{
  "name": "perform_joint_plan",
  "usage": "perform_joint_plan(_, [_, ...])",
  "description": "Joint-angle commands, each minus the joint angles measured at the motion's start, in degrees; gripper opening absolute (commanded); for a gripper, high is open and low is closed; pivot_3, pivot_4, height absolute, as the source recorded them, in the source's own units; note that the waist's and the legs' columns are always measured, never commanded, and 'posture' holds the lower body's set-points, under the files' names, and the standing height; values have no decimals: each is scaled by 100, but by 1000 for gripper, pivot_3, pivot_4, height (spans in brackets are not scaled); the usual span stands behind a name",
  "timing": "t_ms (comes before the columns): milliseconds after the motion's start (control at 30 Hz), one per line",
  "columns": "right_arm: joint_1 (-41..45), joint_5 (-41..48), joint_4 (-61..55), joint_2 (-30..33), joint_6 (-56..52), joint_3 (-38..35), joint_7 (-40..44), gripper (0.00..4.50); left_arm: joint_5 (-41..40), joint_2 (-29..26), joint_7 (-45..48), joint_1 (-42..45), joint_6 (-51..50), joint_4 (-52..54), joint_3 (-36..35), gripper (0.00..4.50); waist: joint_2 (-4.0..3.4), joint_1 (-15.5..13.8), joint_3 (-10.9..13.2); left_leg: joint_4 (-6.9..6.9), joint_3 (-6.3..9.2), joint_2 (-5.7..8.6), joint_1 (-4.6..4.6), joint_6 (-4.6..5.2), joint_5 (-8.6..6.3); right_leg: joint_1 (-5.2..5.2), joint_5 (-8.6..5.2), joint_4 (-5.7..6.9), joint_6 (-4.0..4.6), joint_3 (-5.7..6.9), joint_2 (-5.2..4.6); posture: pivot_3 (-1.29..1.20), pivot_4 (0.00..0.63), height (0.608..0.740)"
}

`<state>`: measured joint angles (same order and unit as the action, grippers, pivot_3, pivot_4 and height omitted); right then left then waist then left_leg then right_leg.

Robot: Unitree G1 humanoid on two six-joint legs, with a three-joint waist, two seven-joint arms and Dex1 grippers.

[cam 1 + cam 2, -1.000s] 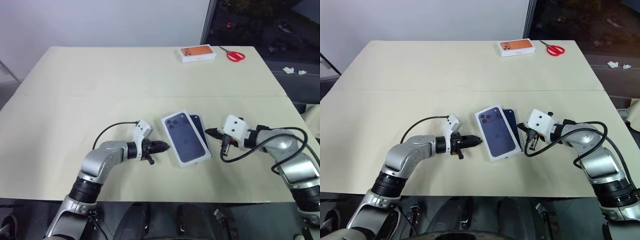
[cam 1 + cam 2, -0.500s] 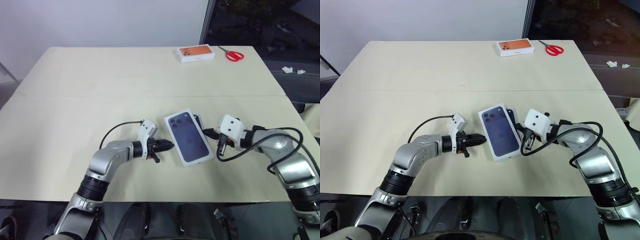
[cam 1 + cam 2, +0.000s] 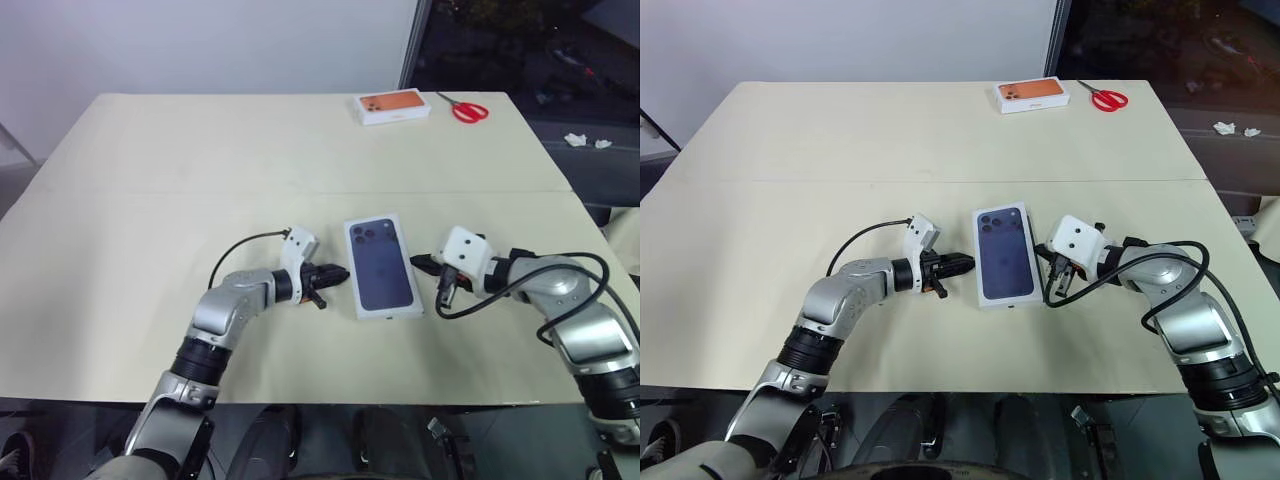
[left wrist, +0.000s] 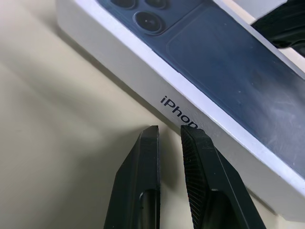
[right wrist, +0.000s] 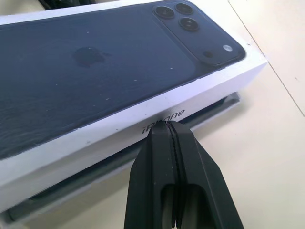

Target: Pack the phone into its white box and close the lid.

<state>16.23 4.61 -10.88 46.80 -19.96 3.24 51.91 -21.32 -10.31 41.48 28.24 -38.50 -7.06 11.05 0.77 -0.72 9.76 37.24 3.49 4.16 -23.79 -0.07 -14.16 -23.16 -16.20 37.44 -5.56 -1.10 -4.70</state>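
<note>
Sitting mid-frame in the left eye view, the lid (image 3: 381,279) covers the white box, the left gripper (image 3: 337,272) nearly closed and empty beside it. Right wrist view: the right gripper (image 5: 167,130), clenched empty, touches the lid's wall, the white box (image 5: 119,160) peeking below; final seating likely remains.

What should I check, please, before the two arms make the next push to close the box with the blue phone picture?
1. Lid lies over the white box: ok.
2. Lid fully seated: not ok; right wrist view shows the base's edge still exposed beneath it.
3. Left end effector at the lid's side wall, fingers nearly together: ok.
4. Right end effector shut, tips against the opposite side wall: ok.
5. Phone inside the box: cannot tell, the lid covers it.
6. Orange-picture box and scissors far from the work: ok.
</note>
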Motion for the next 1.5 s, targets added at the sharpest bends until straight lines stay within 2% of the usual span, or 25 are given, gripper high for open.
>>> perform_joint_plan(33, [33,-19,-34,58,192,-78,8,25,-18,174,122,229,160,80,100,799,0,0,0,0,0,0,0,0,0,0,0,0,0,0,0,0,150,740])
perform_joint_plan(1033, [-295,-315,47,140,384,33,82,25,126,228,238,77,85,260,296,799,0,-1,0,1,-1,1,0,-2,1,0,0,1,0,0,1,0,150,740])
perform_joint_plan(1233, [-326,-500,135,210,576,75,78,25,135,48,263,-67,43,385,191,799,0,1,0,1,-1,1,0,-2,1,0,0,1,0,0,1,0,150,740])
perform_joint_plan(1367, [-126,-346,260,183,503,-167,51,25,41,-117,262,-82,-3,540,-20,799,0,14,0,0,-1,0,1,-2,1,-1,0,3,0,-1,2,0,150,740])
perform_joint_plan(1500, [432,166,558,-32,166,-598,-79,25,-100,27,120,343,99,434,-326,799,0,4,0,2,-2,-1,2,-3,2,-2,0,4,0,0,2,0,150,740])
